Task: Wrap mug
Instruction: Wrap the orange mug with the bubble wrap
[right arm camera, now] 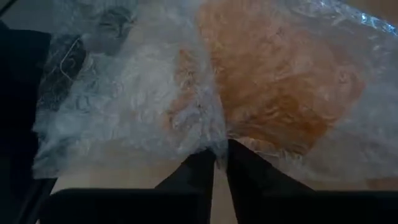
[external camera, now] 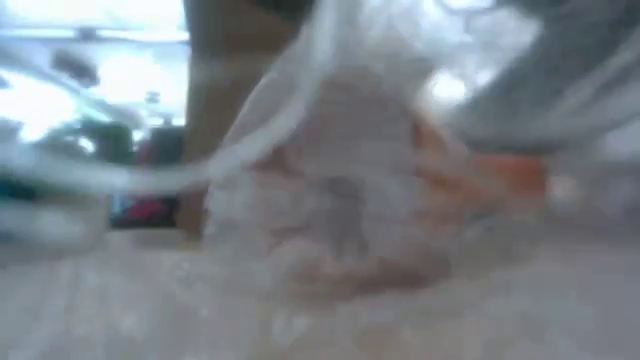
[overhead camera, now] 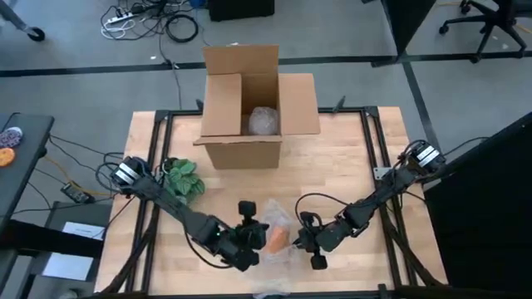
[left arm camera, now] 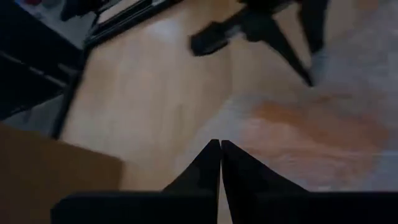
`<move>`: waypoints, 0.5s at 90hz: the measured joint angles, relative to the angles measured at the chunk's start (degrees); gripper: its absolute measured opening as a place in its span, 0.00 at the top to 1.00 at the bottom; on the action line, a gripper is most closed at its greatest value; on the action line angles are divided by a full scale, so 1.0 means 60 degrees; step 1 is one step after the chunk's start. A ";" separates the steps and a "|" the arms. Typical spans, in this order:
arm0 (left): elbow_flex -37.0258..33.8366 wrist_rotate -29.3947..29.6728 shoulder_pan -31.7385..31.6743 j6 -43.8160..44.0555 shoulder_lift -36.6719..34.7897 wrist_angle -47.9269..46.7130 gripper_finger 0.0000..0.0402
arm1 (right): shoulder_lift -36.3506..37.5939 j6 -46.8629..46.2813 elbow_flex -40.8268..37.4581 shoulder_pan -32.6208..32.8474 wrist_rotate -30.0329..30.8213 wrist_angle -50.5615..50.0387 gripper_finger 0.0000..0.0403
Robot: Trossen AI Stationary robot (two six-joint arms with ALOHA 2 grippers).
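Note:
An orange mug (overhead camera: 277, 240) lies on the table near its front edge, under a sheet of clear bubble wrap (overhead camera: 285, 218). The orange shows through the wrap in the right wrist view (right arm camera: 280, 81) and the left wrist view (left arm camera: 311, 124). My left gripper (overhead camera: 256, 242) is shut just left of the mug, with its tips (left arm camera: 220, 146) at the wrap's edge. My right gripper (overhead camera: 301, 241) is just right of the mug, shut on the wrap. The low view is filled by blurred wrap (external camera: 340, 200). My left gripper has its shut fingertips at the wrap's edge (left arm camera: 233, 134), coming low from the table's left. I cannot tell whether wrap lies between them. My right gripper pinches the bubble wrap's edge (right arm camera: 217, 144) between its two fingertips, coming low from the table's right. The wrap is bunched at the tips and spreads over the mug, which rests on the table.
An open cardboard box (overhead camera: 249, 108) stands at the table's far middle with a bubble-wrapped bundle (overhead camera: 264, 121) inside. A green leafy thing (overhead camera: 184, 176) lies at the left. Bare wood shows between the box and the mug.

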State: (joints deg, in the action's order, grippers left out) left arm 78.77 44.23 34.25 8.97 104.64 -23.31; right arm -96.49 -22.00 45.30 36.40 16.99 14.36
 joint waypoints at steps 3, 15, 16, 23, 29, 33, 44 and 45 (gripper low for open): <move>-0.0292 -0.0087 0.0015 -0.0067 0.0000 0.0545 1.00 | 0.0000 0.0010 0.0000 0.0023 -0.0015 -0.0004 0.91; -0.1333 -0.0289 0.0017 -0.0129 0.0000 0.2316 1.00 | 0.0004 0.0607 0.0115 0.0122 -0.0019 -0.0244 0.82; -0.1399 -0.0289 0.0017 -0.0126 0.0000 0.2409 1.00 | 0.0004 0.0700 0.0165 0.0134 -0.0025 -0.0316 0.81; -0.1763 -0.0285 0.0009 0.0103 0.0027 0.2840 1.00 | 0.0004 0.1541 0.0693 0.0290 0.0073 -0.0968 0.76; -0.1960 -0.0285 -0.0047 0.0459 0.0111 0.2993 1.00 | -0.0135 0.2218 0.1257 0.0438 0.0328 -0.1802 0.74; -0.2067 -0.0307 -0.0103 0.0620 0.0204 0.2958 1.00 | -0.0309 0.2671 0.1578 0.0524 0.0449 -0.2379 0.73; -0.2100 -0.0380 -0.0241 0.0858 0.0534 0.2980 1.00 | -0.1175 0.3557 0.2470 0.0571 0.0457 -0.3311 0.73; -0.2100 -0.0380 -0.0254 0.0860 0.0560 0.3000 1.00 | -0.1267 0.3631 0.2557 0.0566 0.0459 -0.3378 0.73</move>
State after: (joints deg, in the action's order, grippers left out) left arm 66.17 41.95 32.72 14.12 108.00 -5.31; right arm -104.09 -0.21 60.64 39.79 19.75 -5.91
